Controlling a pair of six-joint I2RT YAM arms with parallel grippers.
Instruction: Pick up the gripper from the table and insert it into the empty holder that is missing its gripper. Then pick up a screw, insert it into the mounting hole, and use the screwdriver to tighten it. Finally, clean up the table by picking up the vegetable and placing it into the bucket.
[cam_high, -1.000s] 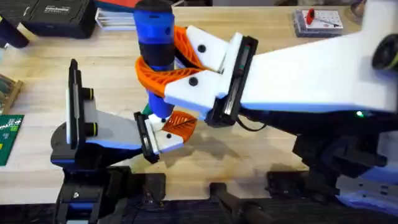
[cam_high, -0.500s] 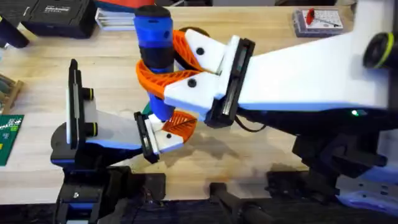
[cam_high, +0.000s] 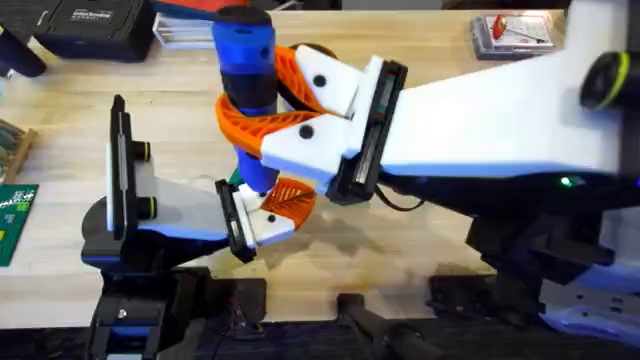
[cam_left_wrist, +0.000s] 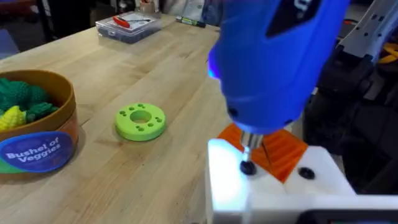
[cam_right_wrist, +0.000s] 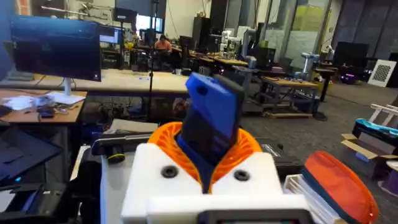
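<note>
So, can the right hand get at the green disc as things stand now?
Probably not yet: the right hand is shut around the screwdriver, whose bit sits on a screw. The green disc itself lies uncovered on the table, apart from the bucket.

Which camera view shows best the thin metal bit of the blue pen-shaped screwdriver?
The left wrist view: the thin metal bit points down from the blue pen-shaped screwdriver onto a dark screw head. The overhead view shows the screwdriver's body, its bit hidden. The right wrist view shows its upper body.
</note>
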